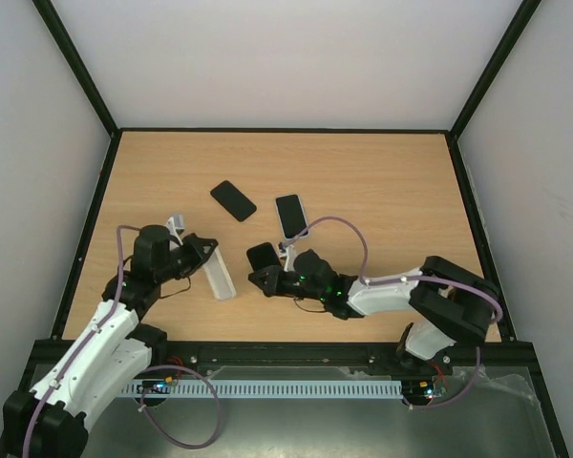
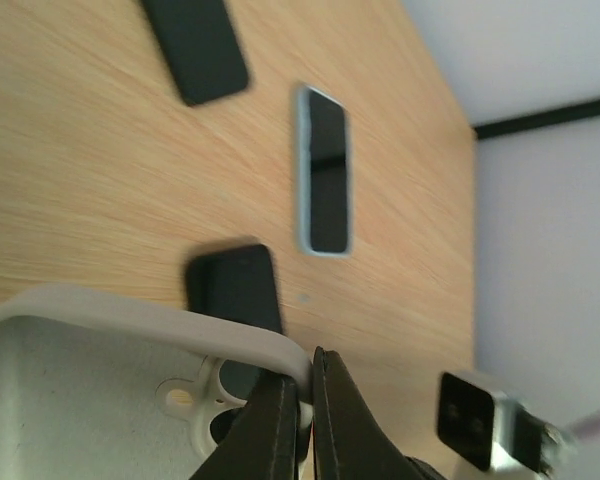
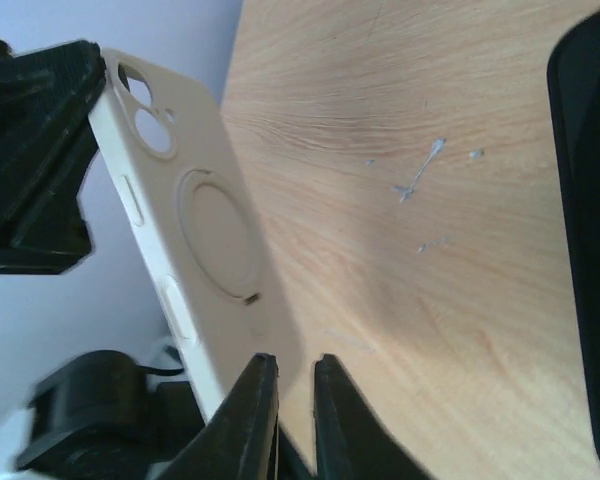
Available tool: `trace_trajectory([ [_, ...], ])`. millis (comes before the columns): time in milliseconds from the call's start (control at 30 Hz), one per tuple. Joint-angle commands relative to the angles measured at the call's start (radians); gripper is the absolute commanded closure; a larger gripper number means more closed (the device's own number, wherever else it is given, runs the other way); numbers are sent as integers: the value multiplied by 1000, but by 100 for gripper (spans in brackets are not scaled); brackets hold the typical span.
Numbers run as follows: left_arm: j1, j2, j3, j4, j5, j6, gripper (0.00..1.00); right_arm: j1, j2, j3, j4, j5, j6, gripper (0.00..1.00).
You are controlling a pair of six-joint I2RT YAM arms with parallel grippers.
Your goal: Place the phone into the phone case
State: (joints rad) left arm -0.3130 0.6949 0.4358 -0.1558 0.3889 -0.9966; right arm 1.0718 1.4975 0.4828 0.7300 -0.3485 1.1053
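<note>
Three dark slabs lay on the table (image 1: 382, 172): a far slab (image 1: 233, 200), black, above centre; a pale-rimmed phone (image 1: 290, 216) just right of it, apart from it; and a near slab (image 1: 263, 256), black, lower down and just beside the right gripper (image 1: 259, 279). Which one the task meant could not be told.

One case (image 1: 221, 277), white, stood on edge left of centre, apart from all three slabs. Two arms reached in from the bottom of the top view. The left gripper (image 1: 208, 252) held the case by its upper end.

The left wrist view showed what the top view did not: the case's hollow inside (image 2: 70, 390) at lower left, with the left gripper (image 2: 305, 368) pinched tight on its rim. It also showed all three slabs, the near one (image 2: 235, 285) blurred.

The right wrist view showed the case's back (image 3: 215, 240) instead, with two round holes and a ring. Only one slab (image 3: 585, 230) appeared there, at the right edge. The right gripper (image 3: 295, 362) stood narrow, a thin gap between its jaws and nothing seen in it.
</note>
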Motion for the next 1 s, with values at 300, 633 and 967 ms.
trace_trajectory([
  [300,31,104,136,-364,-341,8,98,40,331,359,-410,199,-171,98],
  [633,32,184,85,-228,-276,-29,98,18,386,423,-618,427,-212,98],
  [967,31,283,9,-44,-198,-77,98,-80,315,323,-596,456,-233,97],
])
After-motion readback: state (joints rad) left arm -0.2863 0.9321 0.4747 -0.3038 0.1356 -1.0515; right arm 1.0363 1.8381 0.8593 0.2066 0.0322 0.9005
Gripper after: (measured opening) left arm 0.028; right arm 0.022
